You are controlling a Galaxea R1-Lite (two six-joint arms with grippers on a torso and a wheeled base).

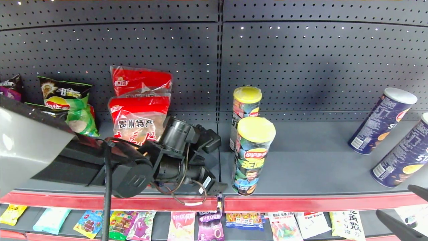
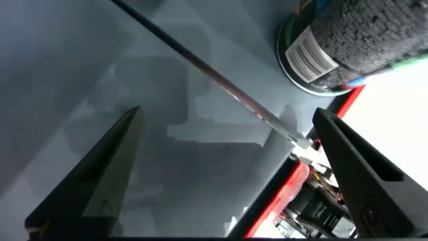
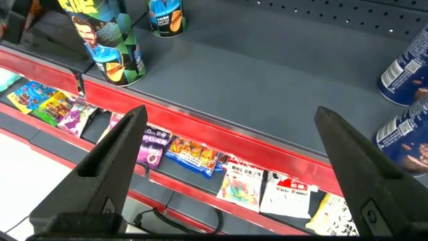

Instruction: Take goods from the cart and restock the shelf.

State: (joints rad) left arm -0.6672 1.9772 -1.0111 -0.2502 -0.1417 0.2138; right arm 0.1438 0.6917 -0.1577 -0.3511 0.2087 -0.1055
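Observation:
Two yellow-lidded chip cans stand on the grey shelf [image 1: 311, 167], the front can [image 1: 252, 155] near the red edge and the back can [image 1: 245, 107] behind it. My left arm [image 1: 174, 160] lies low over the shelf just left of the front can. The left gripper [image 2: 227, 174] is open with nothing between its fingers, and the front can's base [image 2: 321, 47] sits beside it. My right gripper [image 3: 227, 174] is open and empty in front of the shelf's red edge [image 3: 221, 137], right of the front can [image 3: 110, 47]; its fingertips [image 1: 418, 191] appear at the lower right.
Two red snack bags [image 1: 138, 113] and green chip bags [image 1: 67, 103] stand at the left rear. Two blue cans [image 1: 381, 120] [image 1: 401, 157] lean at the right. The lower shelf [image 1: 160, 226] holds several small candy packets. Bare shelf floor lies between the yellow and blue cans.

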